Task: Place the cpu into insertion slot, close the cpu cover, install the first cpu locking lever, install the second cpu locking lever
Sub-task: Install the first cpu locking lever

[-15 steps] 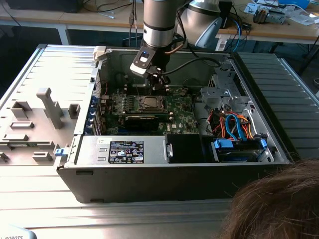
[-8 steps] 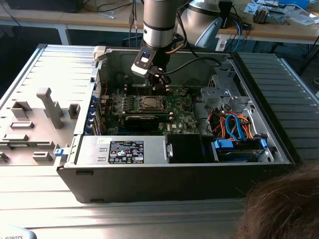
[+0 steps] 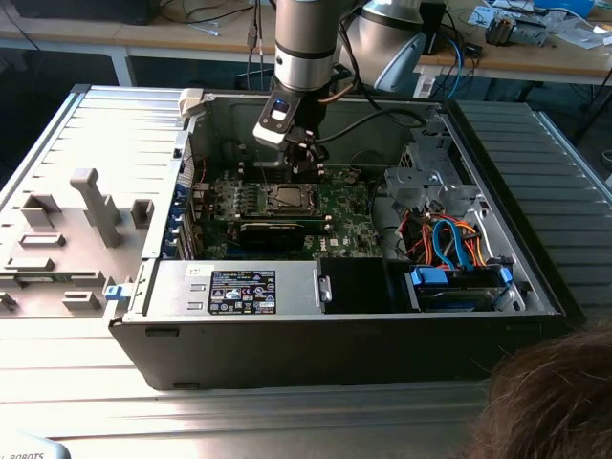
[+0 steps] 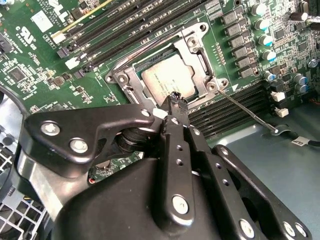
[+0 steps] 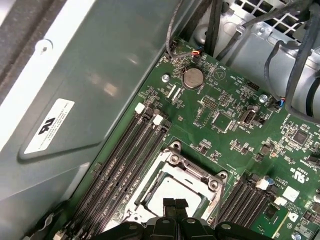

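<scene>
gripper (image 4: pixel 175 99) pinched together at the cpu cover (image 4: pixel 196 44) edge — cpu (image 4: pixel 161 80) seated beneath.

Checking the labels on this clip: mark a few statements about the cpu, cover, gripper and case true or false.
1. The cpu is seated on the board. True.
2. The cover stands upright. False: it lies flat around the cpu.
3. The gripper grips the cpu. False: it is shut on nothing, with its tips at the cover's edge.
4. The case is open, with the board exposed. True.
</scene>
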Available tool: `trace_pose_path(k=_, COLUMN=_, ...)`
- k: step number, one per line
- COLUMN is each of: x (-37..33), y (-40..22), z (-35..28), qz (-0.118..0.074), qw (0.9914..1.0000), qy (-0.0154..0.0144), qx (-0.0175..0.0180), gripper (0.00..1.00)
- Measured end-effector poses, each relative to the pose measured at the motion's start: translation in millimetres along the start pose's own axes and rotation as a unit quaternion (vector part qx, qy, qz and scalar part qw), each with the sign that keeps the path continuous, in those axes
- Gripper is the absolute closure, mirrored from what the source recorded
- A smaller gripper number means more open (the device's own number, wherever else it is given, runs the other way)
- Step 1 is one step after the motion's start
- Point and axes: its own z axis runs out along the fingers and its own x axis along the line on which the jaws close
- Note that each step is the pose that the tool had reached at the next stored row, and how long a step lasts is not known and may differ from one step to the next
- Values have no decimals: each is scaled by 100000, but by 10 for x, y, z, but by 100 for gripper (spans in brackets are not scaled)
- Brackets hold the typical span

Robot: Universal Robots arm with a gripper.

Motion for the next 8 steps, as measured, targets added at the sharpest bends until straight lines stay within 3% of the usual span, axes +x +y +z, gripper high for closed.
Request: trace_pose_path(k=8, x=0, y=0, z=0, qz=-2007, qw=99980, qy=-16, qx=44, gripper=89)
